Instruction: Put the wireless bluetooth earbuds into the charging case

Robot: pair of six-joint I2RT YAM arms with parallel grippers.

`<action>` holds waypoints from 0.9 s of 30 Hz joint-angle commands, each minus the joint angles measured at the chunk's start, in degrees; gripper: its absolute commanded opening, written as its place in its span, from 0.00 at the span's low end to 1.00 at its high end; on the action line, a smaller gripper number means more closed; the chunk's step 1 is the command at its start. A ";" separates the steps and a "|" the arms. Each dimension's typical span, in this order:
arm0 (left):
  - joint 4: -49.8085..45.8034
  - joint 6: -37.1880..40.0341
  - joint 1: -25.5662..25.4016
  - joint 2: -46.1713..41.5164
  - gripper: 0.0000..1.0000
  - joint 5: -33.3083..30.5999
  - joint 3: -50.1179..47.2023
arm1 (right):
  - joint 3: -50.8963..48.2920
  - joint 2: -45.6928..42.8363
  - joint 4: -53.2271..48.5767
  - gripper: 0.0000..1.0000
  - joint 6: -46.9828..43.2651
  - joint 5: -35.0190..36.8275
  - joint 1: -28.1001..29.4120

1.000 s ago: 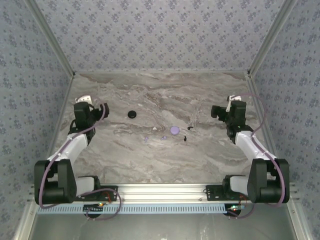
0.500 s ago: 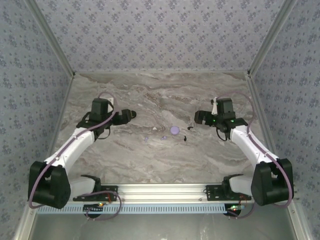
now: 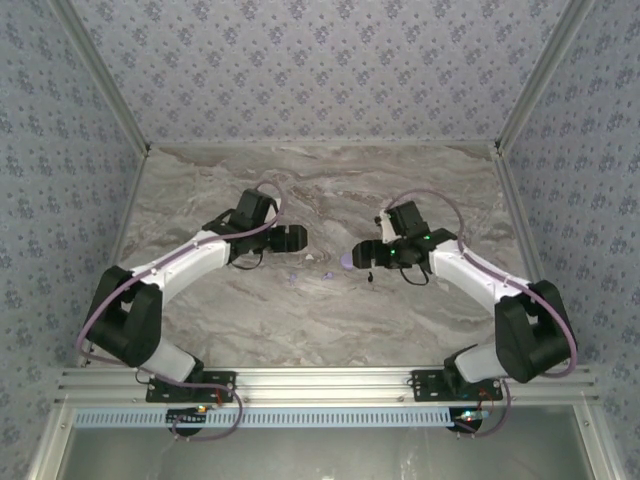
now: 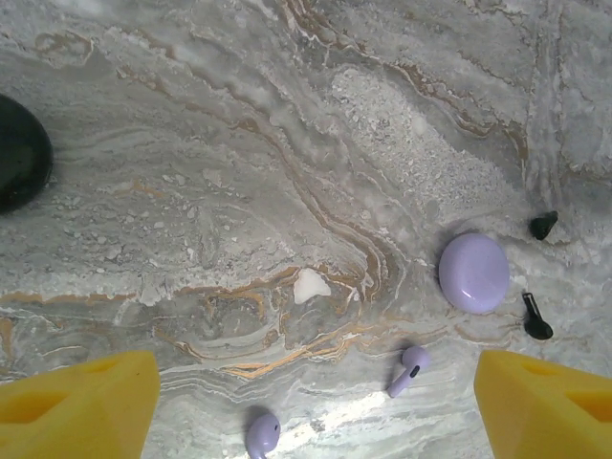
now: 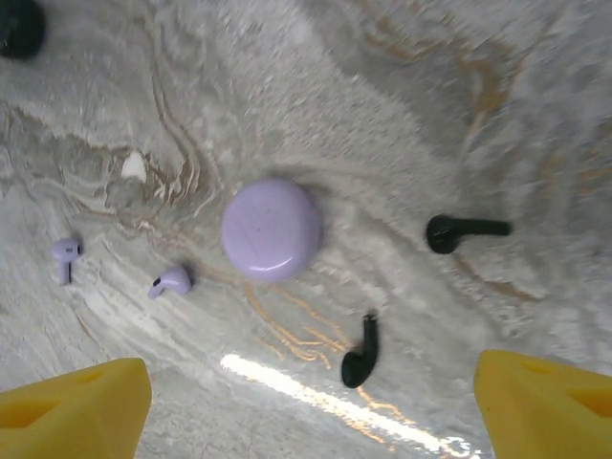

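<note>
Left claw and right claw gape, empty. Lilac earbuds lie on the bench between the left claw's tips, black earbuds just ahead of the right claw; probably light, slick, rigid, so pinch the bulb

Enclosed robot test booth: marble-look tabletop, patterned wallpaper panels around, aluminium rail in front.

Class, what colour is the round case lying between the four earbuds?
The case is pale lilac, shown best in the right wrist view.
</note>
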 commanded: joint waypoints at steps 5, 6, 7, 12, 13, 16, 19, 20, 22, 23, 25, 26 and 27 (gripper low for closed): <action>-2.87 -1.08 -0.17 -0.56 0.85 -0.02 1.91 | 5.95 7.56 -4.12 0.75 -0.11 3.95 4.28; -2.97 -1.12 -0.13 -0.75 0.85 -0.25 1.67 | 6.85 8.96 -4.73 0.70 -0.32 4.56 4.76; -3.27 -1.08 -0.18 -0.99 0.85 -0.42 1.50 | 8.17 10.52 -5.74 0.66 -0.33 5.25 5.19; -4.40 -1.00 -0.11 -1.54 0.85 -0.85 1.37 | 12.36 16.30 -8.53 0.58 0.03 9.51 7.17; -4.55 -0.92 -0.16 -1.63 0.85 -1.06 1.31 | 13.11 17.21 -9.03 0.57 0.14 10.21 7.44; -5.06 -0.75 -0.17 -1.90 0.86 -1.71 1.30 | 15.03 19.59 -10.43 0.56 0.29 11.78 8.18; -5.43 -0.64 -0.13 -1.80 0.86 -1.96 1.54 | 16.29 21.36 -11.23 0.54 0.78 13.28 8.54; -5.52 -0.58 -0.10 -1.74 0.86 -2.09 1.52 | 16.60 21.88 -11.23 0.53 0.89 13.21 8.50; -5.53 -0.64 -0.19 -1.51 0.86 -2.09 1.54 | 17.45 23.12 -11.31 0.51 1.18 13.00 8.54; -5.60 -0.64 -0.14 -1.54 0.86 -2.17 1.54 | 17.48 23.60 -11.32 0.51 1.34 12.95 8.63; -5.75 -0.68 -0.13 -1.36 0.86 -2.18 1.63 | 19.33 24.54 -11.31 0.50 1.79 12.91 8.74; -5.79 -0.67 -0.17 -1.32 0.86 -2.19 1.60 | 19.79 24.90 -11.19 0.49 2.09 12.98 8.77; -5.73 -0.64 -0.15 -1.36 0.86 -2.18 1.63 | 20.20 25.34 -10.98 0.48 2.30 12.91 8.89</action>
